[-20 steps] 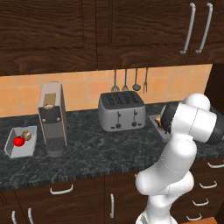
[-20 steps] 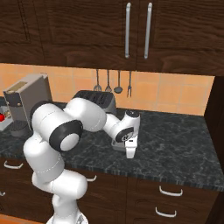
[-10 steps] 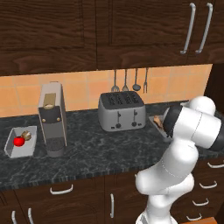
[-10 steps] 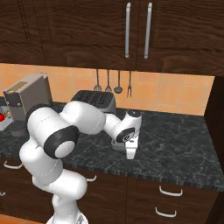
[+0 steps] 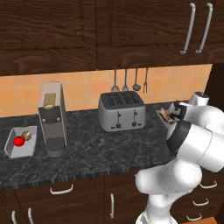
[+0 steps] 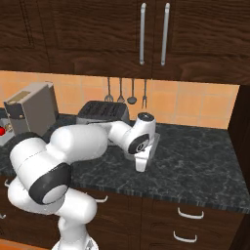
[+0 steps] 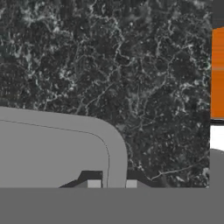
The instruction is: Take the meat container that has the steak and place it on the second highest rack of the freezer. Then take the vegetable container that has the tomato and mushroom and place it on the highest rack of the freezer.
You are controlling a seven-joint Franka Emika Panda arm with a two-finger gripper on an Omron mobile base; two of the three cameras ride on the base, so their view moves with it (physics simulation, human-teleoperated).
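Far left on the dark speckled counter (image 5: 109, 148) stands a grey vegetable container (image 5: 13, 151). It holds the red tomato (image 5: 18, 141) and, touching it on the right, the tan mushroom (image 5: 27, 135). Just beside the container to the right rises a tall grey coffee machine (image 5: 52, 119). It also appears at the left of the right base view (image 6: 31, 108).

Centre: a silver four-slot toaster (image 5: 121, 111) sits against the orange tiled backsplash (image 5: 26, 94). Above it four dark utensils (image 5: 130, 80) hang in a row, under dark wooden cabinets (image 5: 87, 30) with long grey handles (image 5: 198, 27).

Right of the toaster, well apart from the vegetable container, lies the meat container (image 6: 148, 152). It is a grey tray with the brown and tan steak (image 5: 165, 114) in it. In the left base view the white arm (image 5: 197, 140) covers most of the tray. The wrist bends down over the tray's near edge.

In the right base view the gripper (image 6: 142, 162) points down at that near edge. In the hand view the two finger tips (image 7: 93, 184) stand one on each side of the rounded grey rim (image 7: 114, 148). A narrow gap lies between them. Whether the tips press the rim or stand just clear of it cannot be told. Beyond the rim lies bare counter (image 7: 109, 61).
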